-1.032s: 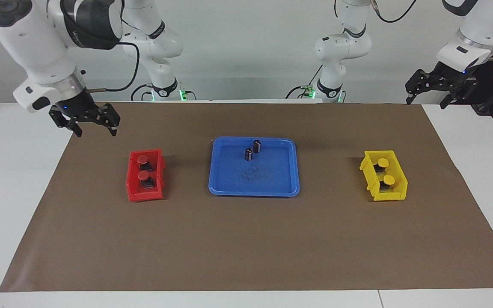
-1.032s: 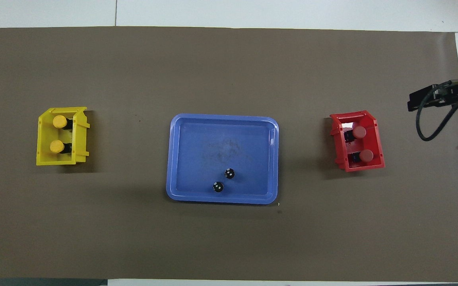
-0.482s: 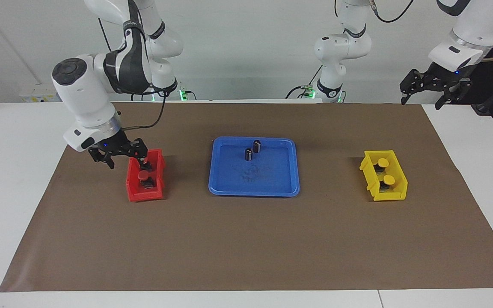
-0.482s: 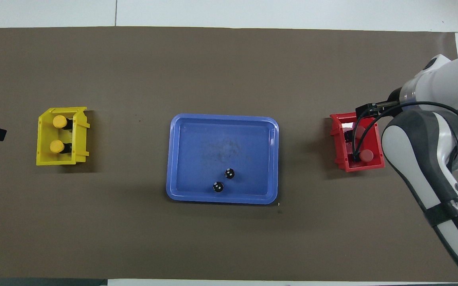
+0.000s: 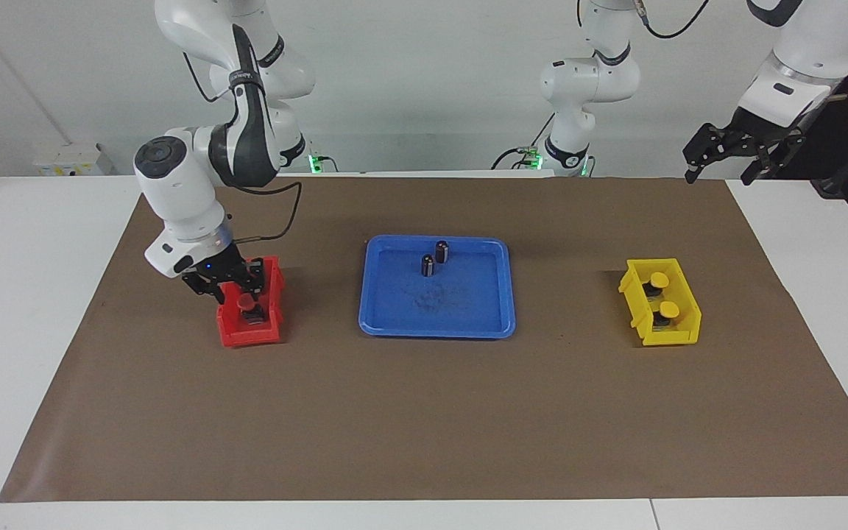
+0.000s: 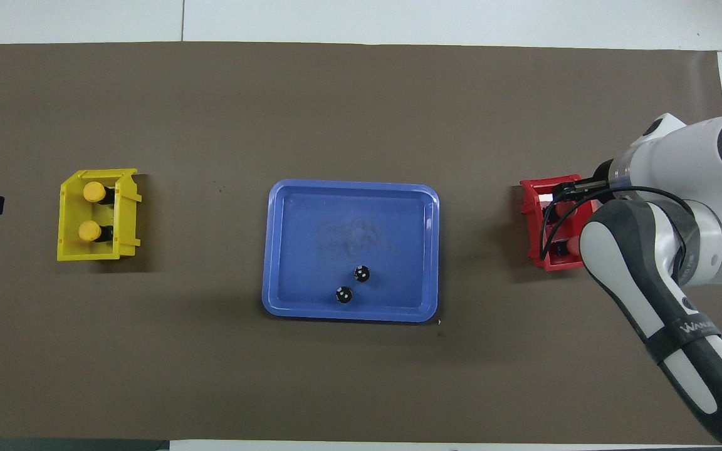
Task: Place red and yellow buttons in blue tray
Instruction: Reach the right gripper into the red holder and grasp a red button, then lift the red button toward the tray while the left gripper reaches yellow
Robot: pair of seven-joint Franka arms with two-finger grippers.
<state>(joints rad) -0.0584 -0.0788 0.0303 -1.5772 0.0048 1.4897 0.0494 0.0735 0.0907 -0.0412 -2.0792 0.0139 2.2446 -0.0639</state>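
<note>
The red and yellow buttons are all outside the blue tray (image 5: 435, 333). The two yellow buttons (image 5: 659, 280) sit in the yellow bin (image 5: 670, 338), at 3 o'clock of the tray in the facing view. The red bin (image 5: 247, 337) lies at 9 o'clock, and only one red button (image 5: 246, 302) shows in it. The other is hidden under the right gripper (image 5: 236, 288).

That gripper is what has changed. A second ago it hung above the mat at 10 o'clock of the red bin; now it has come down into the bin, fingers spread, over the button farther from the robots. I judge the first pick is about to begin, with nothing gripped yet.

The left gripper (image 5: 733, 153) waits, fingers spread, above the table edge at 1 o'clock of the yellow bin, barely shifted. Two dark cylinders (image 5: 442, 251) already stand in the tray.
</note>
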